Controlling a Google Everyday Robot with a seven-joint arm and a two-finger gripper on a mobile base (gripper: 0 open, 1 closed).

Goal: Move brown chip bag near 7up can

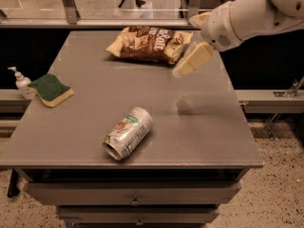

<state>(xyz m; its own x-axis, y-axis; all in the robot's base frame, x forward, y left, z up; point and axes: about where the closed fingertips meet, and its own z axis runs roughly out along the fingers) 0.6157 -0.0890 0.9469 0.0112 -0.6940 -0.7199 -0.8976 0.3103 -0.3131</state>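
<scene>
The brown chip bag (147,44) lies flat at the far middle of the grey table (209,127). The 7up can (128,133) lies on its side near the table's front edge, left of centre, well apart from the bag. My gripper (186,45) reaches in from the upper right and hovers above the table at the bag's right end. Its two cream fingers (194,59) stand spread apart with nothing between them.
A green-and-yellow sponge (50,89) lies at the table's left edge, with a small white pump bottle (21,82) beside it on a lower ledge. Drawers sit under the table's front. A rail with posts runs behind the table.
</scene>
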